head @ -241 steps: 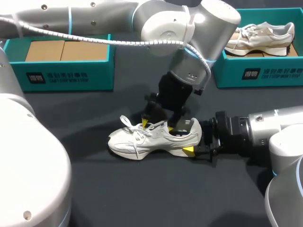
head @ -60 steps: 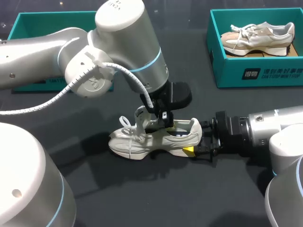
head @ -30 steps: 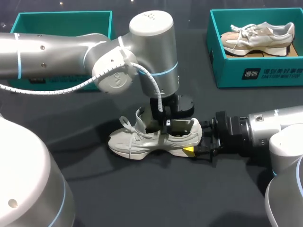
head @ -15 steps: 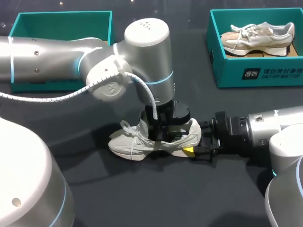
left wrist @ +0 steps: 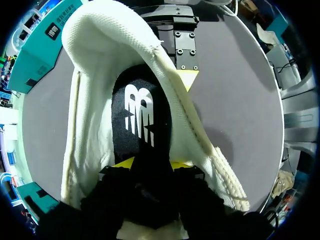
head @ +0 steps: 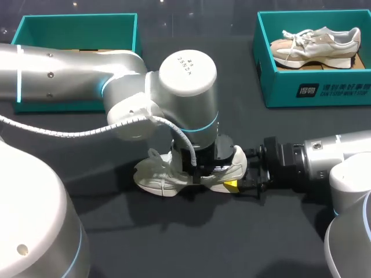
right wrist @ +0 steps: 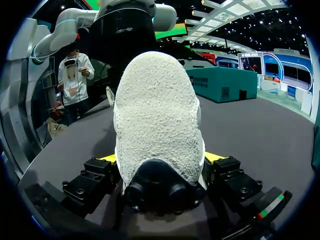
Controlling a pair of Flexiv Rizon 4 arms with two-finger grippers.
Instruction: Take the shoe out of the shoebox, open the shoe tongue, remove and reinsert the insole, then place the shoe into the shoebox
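Only the left wrist view looks into the shoe (left wrist: 100, 50): the black insole (left wrist: 142, 117) lies inside, and my left end effector (left wrist: 152, 164) sits low in the opening (whether it pinches the insole I cannot tell); in the head view the arm hides all this. The shoe stands on the desk (head: 174, 243), long axis across, toe to my left; my right end effector (right wrist: 160, 158) clamps its heel from both sides.

A dark grey table (head: 203, 243) was seen filling the head view. Its matte top was lit evenly from above, and soft shadows were cast upon it. In both wrist views it was shown paler grey.
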